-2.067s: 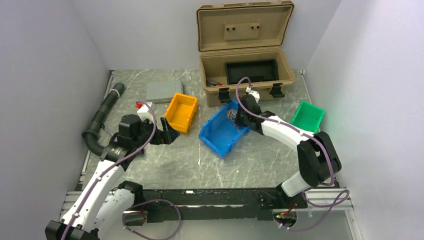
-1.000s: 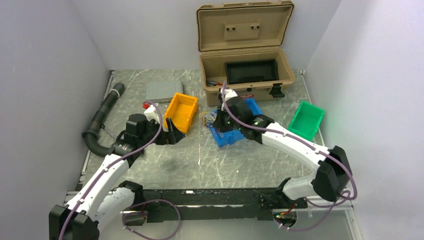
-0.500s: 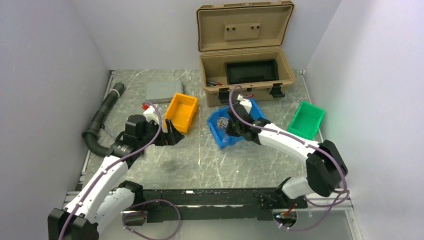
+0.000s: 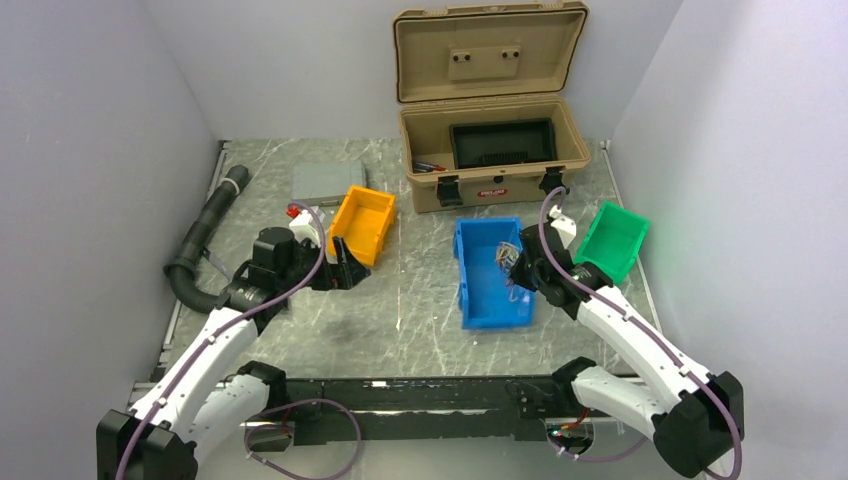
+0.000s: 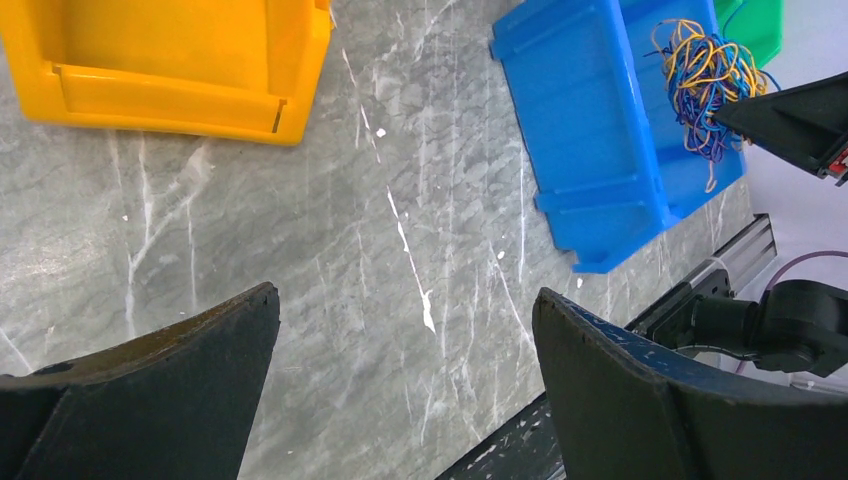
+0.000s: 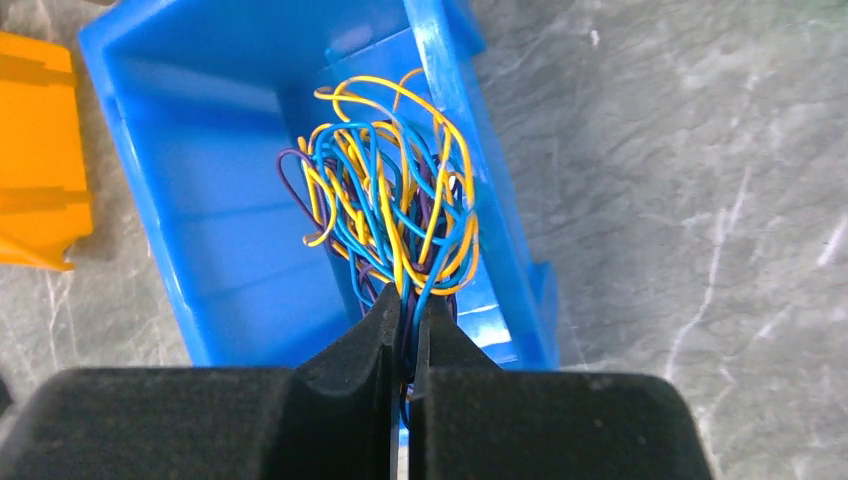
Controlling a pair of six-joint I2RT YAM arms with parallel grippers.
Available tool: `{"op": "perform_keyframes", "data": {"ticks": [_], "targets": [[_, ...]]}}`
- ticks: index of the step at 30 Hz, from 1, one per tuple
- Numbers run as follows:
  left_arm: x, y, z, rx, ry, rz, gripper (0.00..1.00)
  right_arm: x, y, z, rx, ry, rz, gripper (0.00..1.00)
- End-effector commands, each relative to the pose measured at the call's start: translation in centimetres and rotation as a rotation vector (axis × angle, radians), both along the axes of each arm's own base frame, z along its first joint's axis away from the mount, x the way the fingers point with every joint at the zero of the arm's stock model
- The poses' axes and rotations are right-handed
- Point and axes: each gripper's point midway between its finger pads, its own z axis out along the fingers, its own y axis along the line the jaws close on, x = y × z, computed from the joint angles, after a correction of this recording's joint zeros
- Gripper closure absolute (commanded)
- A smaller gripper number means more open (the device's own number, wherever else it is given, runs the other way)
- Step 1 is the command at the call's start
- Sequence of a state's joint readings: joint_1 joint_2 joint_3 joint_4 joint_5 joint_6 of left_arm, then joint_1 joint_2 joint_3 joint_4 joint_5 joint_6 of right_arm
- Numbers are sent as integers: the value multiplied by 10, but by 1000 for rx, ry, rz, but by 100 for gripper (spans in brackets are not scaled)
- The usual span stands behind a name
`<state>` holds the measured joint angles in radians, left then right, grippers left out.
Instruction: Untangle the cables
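Tan plastic case at back; blue plastic bin before it, thin tangled cables over it; orange plastic bin left, green plastic bin right.

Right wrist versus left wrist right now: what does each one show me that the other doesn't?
Only the right wrist: a close look at the right jaws shut on strands at the bottom of the cables. Only the left wrist: the left jaws open above the table, a corner of the green bin, and the table's edge rail. Both: the yellow, blue and dark cables in one knot at the blue bin, plus the yellow bin.
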<state>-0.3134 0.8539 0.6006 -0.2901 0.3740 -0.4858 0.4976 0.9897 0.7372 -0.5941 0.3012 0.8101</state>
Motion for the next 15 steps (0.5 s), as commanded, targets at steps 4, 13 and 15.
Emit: {"op": "perform_keyframes", "data": {"ticks": [4,13,15], "targets": [[2,-7,22,-28,-65,-27,1,10,1,44,-63,-83,114,100],[-2,-1,26,-18,-84,-2,1,6,84,98,-28,-232,449,100],[-3,-1,29,-18,-86,-3,1,3,104,102,-37,-238,506,100]]}}
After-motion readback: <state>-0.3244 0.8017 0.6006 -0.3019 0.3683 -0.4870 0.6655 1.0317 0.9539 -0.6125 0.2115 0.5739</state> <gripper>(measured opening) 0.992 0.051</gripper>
